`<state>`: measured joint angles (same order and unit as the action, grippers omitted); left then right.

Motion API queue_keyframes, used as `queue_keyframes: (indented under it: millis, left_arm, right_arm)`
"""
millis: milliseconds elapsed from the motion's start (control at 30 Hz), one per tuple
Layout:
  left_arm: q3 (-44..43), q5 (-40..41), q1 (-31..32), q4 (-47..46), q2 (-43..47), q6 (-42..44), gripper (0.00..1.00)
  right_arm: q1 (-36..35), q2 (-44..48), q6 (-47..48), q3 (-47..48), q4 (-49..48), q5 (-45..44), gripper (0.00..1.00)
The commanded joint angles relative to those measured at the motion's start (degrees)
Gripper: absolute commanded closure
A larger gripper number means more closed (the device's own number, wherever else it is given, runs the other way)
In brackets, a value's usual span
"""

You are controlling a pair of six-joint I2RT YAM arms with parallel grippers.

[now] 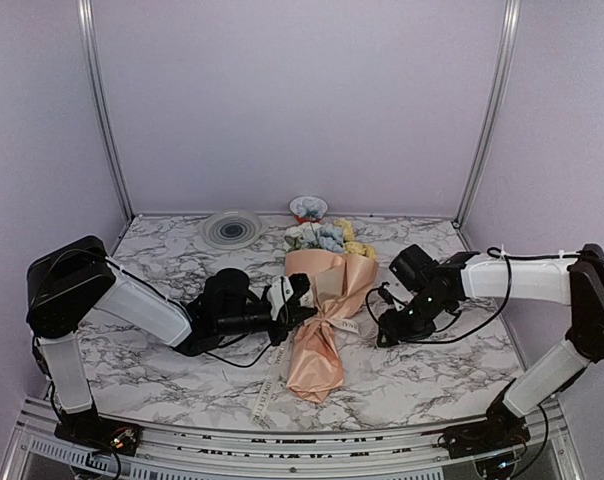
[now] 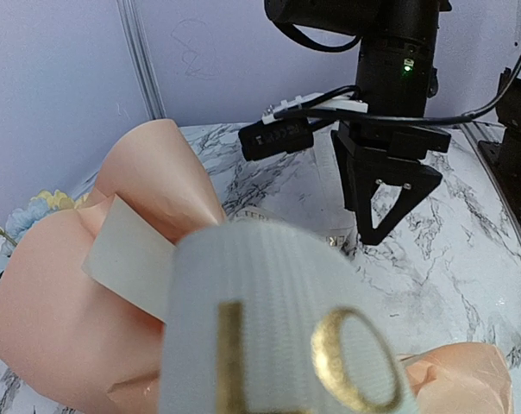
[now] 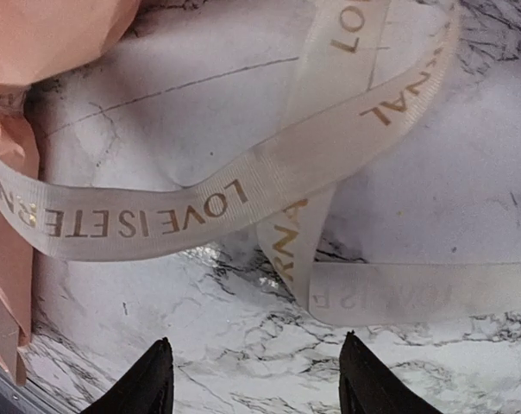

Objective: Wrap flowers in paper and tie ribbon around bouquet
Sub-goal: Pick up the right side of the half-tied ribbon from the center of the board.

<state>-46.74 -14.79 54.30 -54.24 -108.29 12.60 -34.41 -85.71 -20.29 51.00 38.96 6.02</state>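
bouquet (image 1: pixel 320 322): laid on the surface (image 1: pixel 172 378) between the arms, flowers (image 1: pixel 322 237) toward the far wall.
paper (image 1: pixel 317 365): wrapped as a cone and cinched at the waist.
ribbon (image 3: pixel 157 216): tied at the cinch; loops and tails with gold lettering are spread on the marble to the right.
left end effector (image 1: pixel 300 293): closed, set against the bouquet's left side. Ribbon is draped across its camera; a grip on it cannot be confirmed.
right end effector (image 3: pixel 254 381): fingers apart, nothing between them, held low over the ribbon loops.

Left gripper (image 1: pixel 304 293) seemingly clamped — right (image 3: pixel 254 338) spread
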Motion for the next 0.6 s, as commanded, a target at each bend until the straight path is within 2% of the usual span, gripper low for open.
queue_keyframes:
  millis: [0, 67, 133, 267, 400, 500, 567]
  left_arm:
    - [0.68, 0.79, 0.23, 1.23, 2.27, 1.06, 1.00]
    - [0.69, 0.92, 0.40, 1.47, 2.50, 1.03, 1.00]
    - [0.76, 0.90, 0.53, 1.72, 2.72, 1.07, 1.00]
    - [0.71, 1.21, 0.67, 1.89, 2.48, 1.50, 1.00]
    - [0.86, 1.15, 0.80, 2.44, 2.86, 1.55, 1.00]
    - [0.79, 1.29, 0.74, 2.79, 2.90, 1.97, 1.00]
    - [0.77, 1.74, 0.80, 3.13, 2.98, 2.08, 1.00]
  right_arm:
    - [-0.66, -6.55, 2.72, 3.91, 1.08, -2.04, 0.36]
    - [-0.66, -8.80, 3.28, 5.14, 2.47, -5.29, 0.35]
    - [-0.63, -9.64, 3.41, 4.94, 2.09, -5.67, 0.40]
    - [-0.65, -10.32, 4.30, 4.03, 0.48, -5.27, 0.58]
    - [-0.74, -10.06, 5.76, 4.56, -0.54, -4.81, 0.68]
    - [-0.66, -9.95, 7.56, 5.40, -2.13, -4.71, 0.85]
    - [-0.70, -10.60, 8.40, 6.80, -1.83, -5.21, 0.90]
